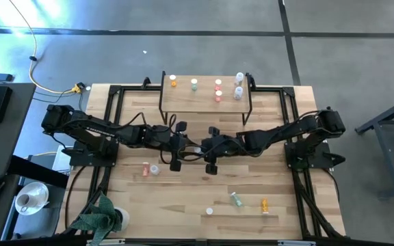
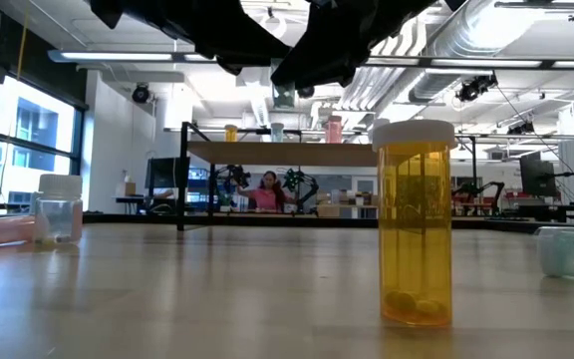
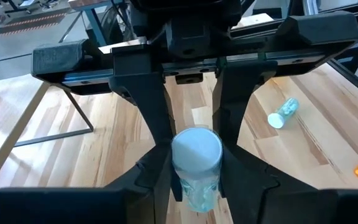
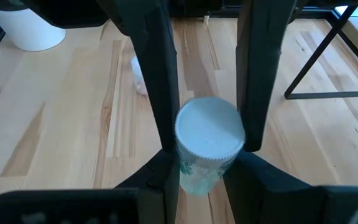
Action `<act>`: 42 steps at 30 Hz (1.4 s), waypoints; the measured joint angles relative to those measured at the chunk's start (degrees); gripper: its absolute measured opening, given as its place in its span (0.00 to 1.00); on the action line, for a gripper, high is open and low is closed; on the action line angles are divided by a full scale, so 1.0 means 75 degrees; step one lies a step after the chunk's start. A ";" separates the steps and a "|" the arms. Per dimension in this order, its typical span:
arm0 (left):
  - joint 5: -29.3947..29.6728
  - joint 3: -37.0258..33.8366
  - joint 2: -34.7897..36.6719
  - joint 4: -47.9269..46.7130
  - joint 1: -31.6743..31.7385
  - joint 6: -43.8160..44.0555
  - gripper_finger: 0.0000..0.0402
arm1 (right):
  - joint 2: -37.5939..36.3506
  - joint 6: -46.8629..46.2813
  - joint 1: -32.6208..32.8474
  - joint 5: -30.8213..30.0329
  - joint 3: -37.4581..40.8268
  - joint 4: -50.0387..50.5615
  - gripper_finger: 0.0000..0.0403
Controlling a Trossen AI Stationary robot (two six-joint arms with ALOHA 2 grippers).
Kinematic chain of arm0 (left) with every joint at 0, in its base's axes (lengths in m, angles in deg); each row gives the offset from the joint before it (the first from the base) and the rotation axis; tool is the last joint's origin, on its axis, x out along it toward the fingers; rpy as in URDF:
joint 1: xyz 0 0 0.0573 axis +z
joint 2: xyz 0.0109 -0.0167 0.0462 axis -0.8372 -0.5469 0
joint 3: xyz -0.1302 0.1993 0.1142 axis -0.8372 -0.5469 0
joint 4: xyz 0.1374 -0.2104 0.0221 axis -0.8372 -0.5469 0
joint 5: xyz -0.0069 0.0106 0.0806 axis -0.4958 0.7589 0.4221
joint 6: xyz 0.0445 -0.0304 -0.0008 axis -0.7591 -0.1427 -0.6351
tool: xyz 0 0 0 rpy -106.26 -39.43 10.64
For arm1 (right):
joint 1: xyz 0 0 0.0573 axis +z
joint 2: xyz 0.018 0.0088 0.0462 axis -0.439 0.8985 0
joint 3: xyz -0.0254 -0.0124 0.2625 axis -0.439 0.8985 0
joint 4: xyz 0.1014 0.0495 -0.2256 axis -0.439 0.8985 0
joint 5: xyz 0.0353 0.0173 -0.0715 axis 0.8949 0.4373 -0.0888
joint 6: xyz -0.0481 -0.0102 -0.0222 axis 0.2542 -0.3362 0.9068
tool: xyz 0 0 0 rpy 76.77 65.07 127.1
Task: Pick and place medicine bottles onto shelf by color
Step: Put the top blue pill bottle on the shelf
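Observation:
At the middle of the table my left gripper (image 1: 181,146) and my right gripper (image 1: 206,147) meet nose to nose around one clear, green-tinted medicine bottle (image 3: 196,163) with a white cap (image 4: 209,132). Both are shut on it. The shelf (image 1: 206,102) stands at the far edge. It carries an orange bottle (image 1: 173,81), a green one (image 1: 194,84), two red ones (image 1: 218,89) and clear ones (image 1: 239,87), all upright. On the table a pink bottle (image 1: 146,169) lies beside a clear one (image 1: 155,169). A green one (image 1: 236,199) lies near an upright orange one (image 2: 416,224). My left gripper pinches the bottle's two opposite sides (image 3: 197,190) between its fingers, coming from the table's left and slanting a little downward. The bottle stands roughly upright, cap up, lifted clear of the table. My right gripper pinches the same bottle's sides (image 4: 197,177) below the cap, from the table's right, also slanting slightly down. Its fingers (image 3: 157,118) stand against the cap's edge in the left wrist view. Which pair sits higher on the bottle I cannot tell.
A loose white cap or small bottle (image 1: 209,211) sits near the front edge. A potted plant (image 1: 101,220) stands at the near left corner. Black frame rails (image 1: 108,123) run along both sides. A person in pink (image 2: 267,189) sits far behind the table.

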 joint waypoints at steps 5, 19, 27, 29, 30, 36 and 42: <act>-0.0027 0.0000 0.0000 0.0003 -0.0003 0.0003 0.28 | 0.0000 -0.0101 0.0000 0.0000 0.0000 -0.0011 0.23; 0.0104 0.0000 0.0000 -0.0003 0.0012 0.0003 0.27 | -0.0069 -0.0254 -0.0003 -0.0199 0.0000 0.0105 0.41; 0.0252 0.0000 0.0012 -0.0016 0.0012 -0.0115 0.27 | -0.0659 -0.0336 -0.0003 -0.0259 0.0003 0.0691 0.44; 0.0284 0.0000 0.0033 -0.0050 0.0012 -0.0136 0.27 | -0.0846 -0.0338 -0.0003 -0.0274 0.0003 0.0937 0.44; 0.0296 0.0000 0.0044 -0.0067 0.0028 -0.0140 0.27 | -0.0933 -0.0361 -0.0003 -0.0278 0.0003 0.1087 0.44; 0.0302 -0.0006 0.0378 -0.0124 0.0452 -0.0202 0.27 | -0.1549 -0.0396 0.0003 -0.0302 0.0003 0.1825 0.44; 0.0302 0.0000 0.0823 -0.0051 0.1448 -0.0338 0.27 | -0.2169 -0.0129 0.0003 -0.0450 0.0003 0.1932 0.44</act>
